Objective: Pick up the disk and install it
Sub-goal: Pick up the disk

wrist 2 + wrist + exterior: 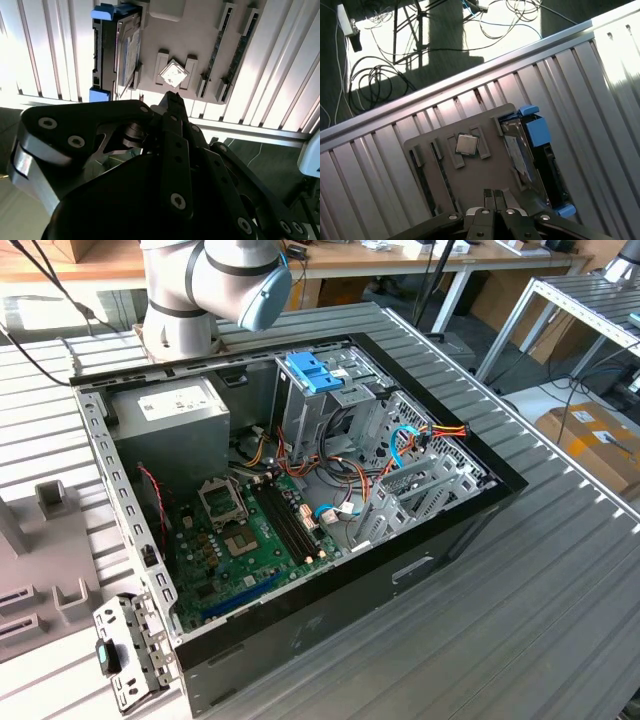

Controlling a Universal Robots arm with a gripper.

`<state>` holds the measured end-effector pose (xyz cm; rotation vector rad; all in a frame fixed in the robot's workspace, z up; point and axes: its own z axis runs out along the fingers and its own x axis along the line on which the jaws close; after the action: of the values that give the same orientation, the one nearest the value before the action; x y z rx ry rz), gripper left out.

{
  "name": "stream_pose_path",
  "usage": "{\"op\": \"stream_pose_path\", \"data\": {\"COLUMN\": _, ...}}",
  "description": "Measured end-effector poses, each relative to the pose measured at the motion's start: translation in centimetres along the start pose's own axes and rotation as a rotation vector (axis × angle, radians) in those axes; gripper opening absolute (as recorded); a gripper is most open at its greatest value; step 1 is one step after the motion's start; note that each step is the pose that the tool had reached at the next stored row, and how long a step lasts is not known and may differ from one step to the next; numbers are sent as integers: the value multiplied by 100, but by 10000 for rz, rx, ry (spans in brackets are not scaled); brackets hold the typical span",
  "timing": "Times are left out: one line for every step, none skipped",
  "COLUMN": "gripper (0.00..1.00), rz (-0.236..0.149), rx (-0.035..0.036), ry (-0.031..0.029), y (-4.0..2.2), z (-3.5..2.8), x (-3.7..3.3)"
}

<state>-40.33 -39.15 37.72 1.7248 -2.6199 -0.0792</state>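
The fingers [491, 196] are pressed together with nothing between them, and the gripper [173, 98] hangs above a grey holder plate [487, 175] without touching anything on it. In both wrist views the part nearest the fingertips is a small square processor chip [467, 144], seated between two raised blocks near the middle of the plate. The disk [516, 152] stands on its edge in a slot at one side of the same plate, its labelled face partly in shadow and its blue side rails [537, 131] showing at both ends; it is near the gripper but apart from it. Two memory sticks [217, 47] stand in slots on the far side of the chip from the disk. The plate rests on a ribbed aluminium table [580, 85]. In the exterior view an open computer case [480, 502] lies on that table, with a green motherboard [235, 550], a grey power-supply box [180, 425] and a light-blue tray [314, 371] atop the drive cage.
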Motion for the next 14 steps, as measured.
{"op": "stream_pose_path", "data": {"gripper": 11, "rz": -38, "rx": -1, "ry": 2, "y": 0, "z": 0, "x": 0}}
{"op": "stream_pose_path", "data": {"gripper": 11, "rz": -85, "rx": -2, "ry": 3, "y": 0, "z": 0, "x": 0}}
{"op": "stream_pose_path", "data": {"gripper": 11, "rz": -119, "rx": -3, "ry": 5, "y": 0, "z": 0, "x": 0}}
{"op": "stream_pose_path", "data": {"gripper": 11, "rz": -169, "rx": -4, "ry": 8, "y": 0, "z": 0, "x": 0}}
{"op": "stream_pose_path", "data": {"gripper": 11, "rz": -209, "rx": -6, "ry": 10, "y": 0, "z": 0, "x": 0}}
{"op": "stream_pose_path", "data": {"gripper": 11, "rz": -257, "rx": -7, "ry": 11, "y": 0, "z": 0, "x": 0}}
{"op": "stream_pose_path", "data": {"gripper": 11, "rz": -291, "rx": -7, "ry": 13, "y": 0, "z": 0, "x": 0}}
{"op": "stream_pose_path", "data": {"gripper": 11, "rz": -336, "rx": -8, "ry": 15, "y": 0, "z": 0, "x": 0}}
{"op": "stream_pose_path", "data": {"gripper": 11, "rz": -372, "rx": -10, "ry": 17, "y": 0, "z": 0, "x": 0}}
{"op": "stream_pose_path", "data": {"gripper": 11, "rz": -427, "rx": -10, "ry": 19, "y": 0, "z": 0, "x": 0}}
{"op": "stream_pose_path", "data": {"gripper": 11, "rz": -483, "rx": -12, "ry": 21, "y": 1, "z": 0, "x": 0}}
{"op": "stream_pose_path", "data": {"gripper": 11, "rz": -531, "rx": -13, "ry": 23, "y": 1, "z": 0, "x": 0}}
{"op": "stream_pose_path", "data": {"gripper": 11, "rz": -567, "rx": -14, "ry": 25, "y": 1, "z": 0, "x": 0}}
{"op": "stream_pose_path", "data": {"gripper": 11, "rz": -603, "rx": -15, "ry": 27, "y": 0, "z": 0, "x": 0}}
